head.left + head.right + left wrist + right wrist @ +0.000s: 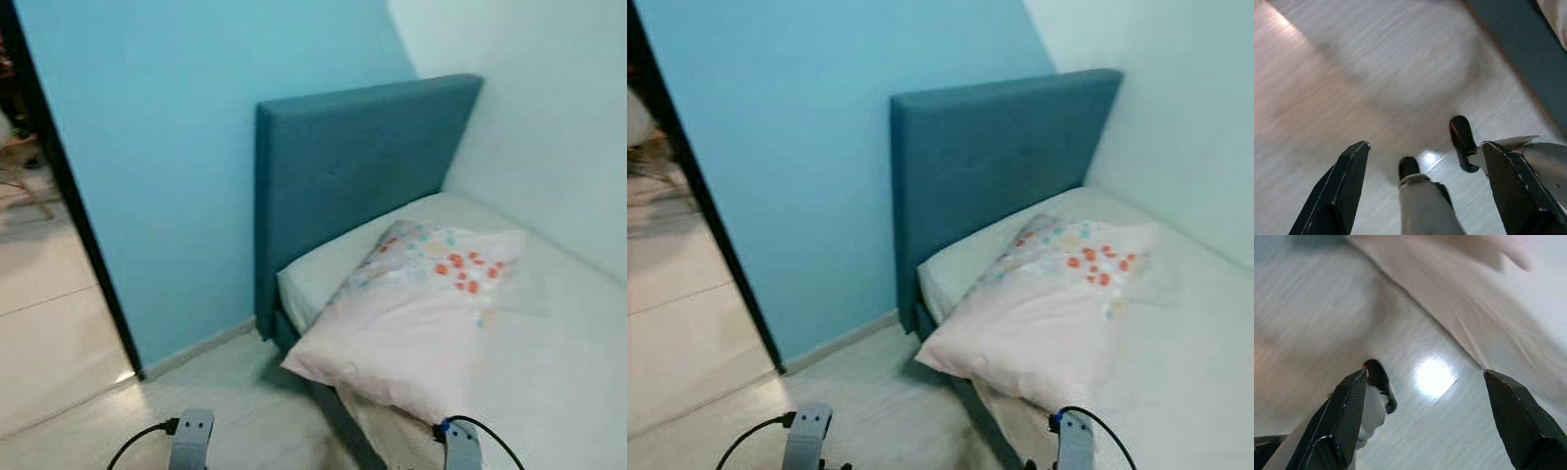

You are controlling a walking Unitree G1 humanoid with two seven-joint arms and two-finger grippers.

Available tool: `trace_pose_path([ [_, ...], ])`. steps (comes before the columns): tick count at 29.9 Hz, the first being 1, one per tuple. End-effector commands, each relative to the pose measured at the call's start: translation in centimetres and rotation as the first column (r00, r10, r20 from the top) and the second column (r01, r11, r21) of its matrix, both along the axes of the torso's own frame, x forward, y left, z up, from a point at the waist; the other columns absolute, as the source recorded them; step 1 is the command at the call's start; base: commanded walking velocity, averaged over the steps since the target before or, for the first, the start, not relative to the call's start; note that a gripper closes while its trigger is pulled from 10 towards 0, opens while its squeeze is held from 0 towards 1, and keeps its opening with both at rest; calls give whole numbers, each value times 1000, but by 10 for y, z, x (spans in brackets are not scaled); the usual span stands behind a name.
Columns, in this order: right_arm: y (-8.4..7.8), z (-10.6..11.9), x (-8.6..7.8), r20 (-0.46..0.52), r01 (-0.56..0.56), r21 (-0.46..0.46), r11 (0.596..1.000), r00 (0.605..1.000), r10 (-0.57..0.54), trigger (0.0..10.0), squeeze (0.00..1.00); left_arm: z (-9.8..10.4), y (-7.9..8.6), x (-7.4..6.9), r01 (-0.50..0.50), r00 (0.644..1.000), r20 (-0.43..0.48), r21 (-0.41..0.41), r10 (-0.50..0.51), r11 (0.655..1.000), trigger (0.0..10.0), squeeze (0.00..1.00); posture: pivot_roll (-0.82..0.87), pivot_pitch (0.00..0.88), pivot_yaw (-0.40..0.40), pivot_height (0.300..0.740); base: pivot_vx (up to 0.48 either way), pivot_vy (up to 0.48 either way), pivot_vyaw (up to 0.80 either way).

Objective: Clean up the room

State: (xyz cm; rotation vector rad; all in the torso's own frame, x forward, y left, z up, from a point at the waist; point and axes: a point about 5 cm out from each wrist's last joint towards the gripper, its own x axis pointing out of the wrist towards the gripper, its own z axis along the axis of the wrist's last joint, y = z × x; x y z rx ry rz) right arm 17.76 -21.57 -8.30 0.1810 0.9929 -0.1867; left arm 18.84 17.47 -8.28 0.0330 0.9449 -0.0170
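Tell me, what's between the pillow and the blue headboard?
Just a bare strip of mattress; the pillow has one corner close to the headboard, as the left eye view shows.

You have one pillow (416, 318) to deal with: pale pink, soft and slightly rumpled, with a patch of red, orange and pale blue dots at its far end. It lies flat on the bed (578, 343), set askew to the mattress. Note its dotted end points toward the white wall, one corner close to the blue headboard (353, 166). Its near corner sticks out past the mattress edge, hanging over the floor. The bed's sheet is off-white and bare around it.
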Motion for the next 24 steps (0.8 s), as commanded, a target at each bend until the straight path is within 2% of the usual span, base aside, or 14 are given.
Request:
trace_pose_path([
  [1, -2, -3, -7, -18, 5, 0, 1000, 1000, -5, 10000, 0, 0, -2, 1, 7, 1000, 7, -2, -6, 1000, 10000, 0, 55, 0, -69, 740, 0, 0, -800],
  [9, -4, -4, -11, -25, 8, -2, 1000, 1000, -8, 10000, 0, 1, -2, 2, 11, 1000, 4, -12, -11, 1000, 10000, 0, 55, 0, -63, 740, 0, 0, -800],
  [10, -5, -5, -14, -28, 12, -3, 1000, 1000, -12, 10000, 0, 0, -2, 1, -1, 1000, -8, -46, 0, 999, 10000, 0, 52, 0, -60, 740, 0, 0, -800],
  [12, -5, -5, -14, -28, 12, -3, 1000, 1000, -12, 10000, 0, 0, -2, 1, -1, 1000, -8, -46, 0, 999, 10000, 0, 52, 0, -60, 740, 0, 0, -800],
  [13, -6, -6, -16, -32, 15, -4, 1000, 999, -16, 10000, 0, 0, -4, 0, -22, 1000, -20, -84, 20, 996, 10000, 0, 48, 4, -59, 740, 0, 0, -800],
  [15, -6, -6, -16, -32, 15, -4, 1000, 999, -16, 10000, 0, 0, -4, 0, -22, 1000, -20, -84, 20, 996, 10000, 0, 48, 4, -59, 740, 0, 0, -800],
  [17, -5, -6, -16, -35, 18, -5, 1000, 999, -18, 10000, 0, -1, -6, 0, -57, 998, -31, -128, 54, 990, 10000, 0, 49, 5, -59, 740, 0, 0, -800],
  [24, -4, -6, -15, -37, 18, -5, 1000, 999, -18, 10000, 0, -1, -6, -1, -64, 998, -31, -134, 61, 989, 10000, 0, 49, 5, -59, 740, 0, 0, -800],
])
